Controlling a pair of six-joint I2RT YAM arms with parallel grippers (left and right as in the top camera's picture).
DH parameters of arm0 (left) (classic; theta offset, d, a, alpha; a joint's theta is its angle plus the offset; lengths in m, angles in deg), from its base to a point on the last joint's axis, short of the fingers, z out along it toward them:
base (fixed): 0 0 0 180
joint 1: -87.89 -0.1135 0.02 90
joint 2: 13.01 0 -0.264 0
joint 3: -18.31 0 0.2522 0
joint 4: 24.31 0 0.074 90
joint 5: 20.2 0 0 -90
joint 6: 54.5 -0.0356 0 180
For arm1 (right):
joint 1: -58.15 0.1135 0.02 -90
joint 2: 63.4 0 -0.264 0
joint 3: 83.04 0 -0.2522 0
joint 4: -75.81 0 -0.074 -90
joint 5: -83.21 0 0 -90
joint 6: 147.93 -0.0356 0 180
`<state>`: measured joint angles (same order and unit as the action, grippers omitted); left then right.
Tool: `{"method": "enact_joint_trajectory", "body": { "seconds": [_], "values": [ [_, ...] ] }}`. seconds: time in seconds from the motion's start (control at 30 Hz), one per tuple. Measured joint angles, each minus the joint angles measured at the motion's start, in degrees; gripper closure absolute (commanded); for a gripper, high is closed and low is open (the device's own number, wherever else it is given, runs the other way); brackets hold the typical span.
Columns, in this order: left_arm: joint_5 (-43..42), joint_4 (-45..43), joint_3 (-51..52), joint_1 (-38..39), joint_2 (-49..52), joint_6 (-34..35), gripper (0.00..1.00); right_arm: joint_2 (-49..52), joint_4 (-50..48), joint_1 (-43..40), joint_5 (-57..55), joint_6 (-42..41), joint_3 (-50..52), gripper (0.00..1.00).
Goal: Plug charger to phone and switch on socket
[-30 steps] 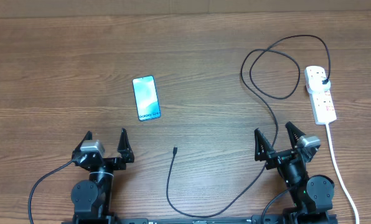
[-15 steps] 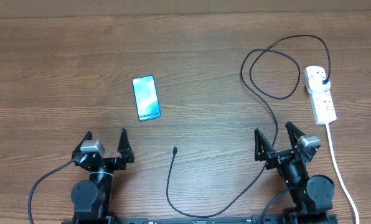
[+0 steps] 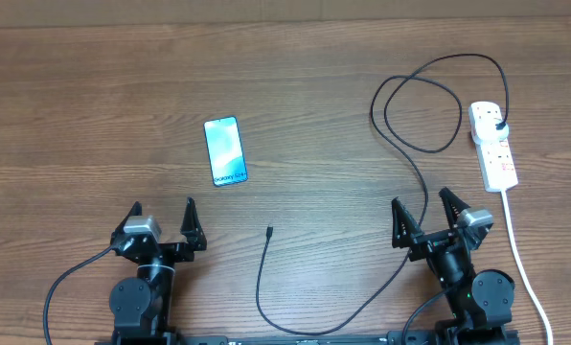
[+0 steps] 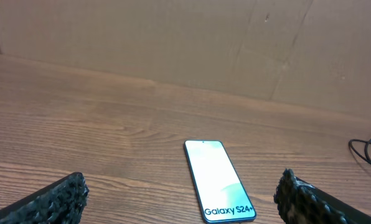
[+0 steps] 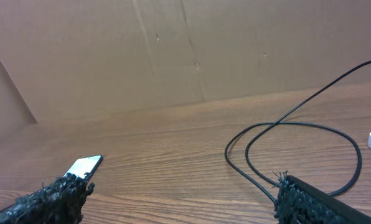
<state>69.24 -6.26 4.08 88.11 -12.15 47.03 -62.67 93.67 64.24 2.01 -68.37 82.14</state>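
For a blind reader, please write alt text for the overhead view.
A phone lies screen-up on a wooden table. A black charger, plugged into a white socket strip at right, trails its free tip between the open left end effector and right end effector.

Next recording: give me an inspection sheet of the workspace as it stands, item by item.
Surface: brown wood-grain table.
Job's things: phone flat, screen up and lit, nothing plugged in; charger connector tip loose on the table, apart from the phone; power strip at the right, white plug in its far outlet; switch state too small to tell.
Clutter: nothing seen.
Grippers: left gripper and right gripper at the near edge, jaws open, holding nothing.
Cables: the black charger cable loops from plug to tip; white cord runs from the strip to the near edge.
Surroundings: brown cardboard wall behind the table.
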Motion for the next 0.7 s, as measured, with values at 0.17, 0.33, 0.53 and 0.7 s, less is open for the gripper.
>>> {"method": "enact_joint_trajectory", "body": {
  "seconds": [0.17, 0.33, 0.53, 0.7],
  "values": [
    [0.02, 0.04, 0.0, 0.0, 0.0, 0.0, 0.0, 0.0, 0.0, 0.02, -0.02, 0.02, 0.0, 0.0],
    [-0.2, 0.04, 0.0, 0.0, 0.0, 0.09, 0.01, 0.0, 0.02, 0.02, -0.02, -0.02, 0.0, 0.0],
    [-1.38, 0.02, 0.0, 0.0, 0.0, 2.25, 0.0, 0.0, 0.0, 0.02, 0.0, 0.02, 0.0, 0.0],
    [-3.39, -0.09, 0.0, 0.0, 0.15, 3.89, 0.0, 0.0, -0.02, 0.02, -0.02, -0.02, 0.0, 0.0]
  ]
}}
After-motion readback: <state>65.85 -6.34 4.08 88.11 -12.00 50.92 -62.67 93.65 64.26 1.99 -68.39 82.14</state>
